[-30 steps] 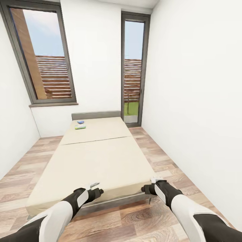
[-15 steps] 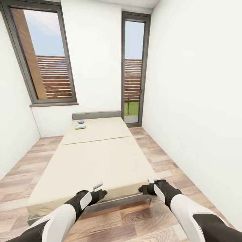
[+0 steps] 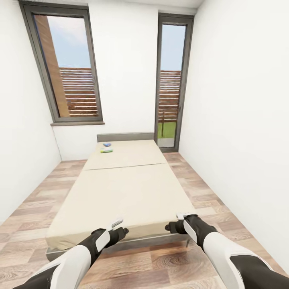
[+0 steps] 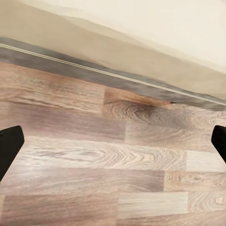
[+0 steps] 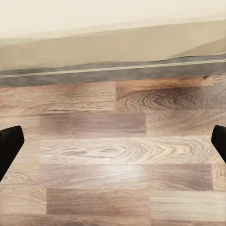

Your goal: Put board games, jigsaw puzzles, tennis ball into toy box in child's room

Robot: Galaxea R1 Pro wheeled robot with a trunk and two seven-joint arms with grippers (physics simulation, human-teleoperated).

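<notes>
Both end effectors spread, empty, above bed (image 3: 128, 188) foot edge.

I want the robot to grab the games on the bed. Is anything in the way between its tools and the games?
Nothing stands on the bed between them. The two board games lie at its far end by the headboard, and the left tool and right tool hang at the near end. Only bare mattress lies between, a long stretch.
</notes>
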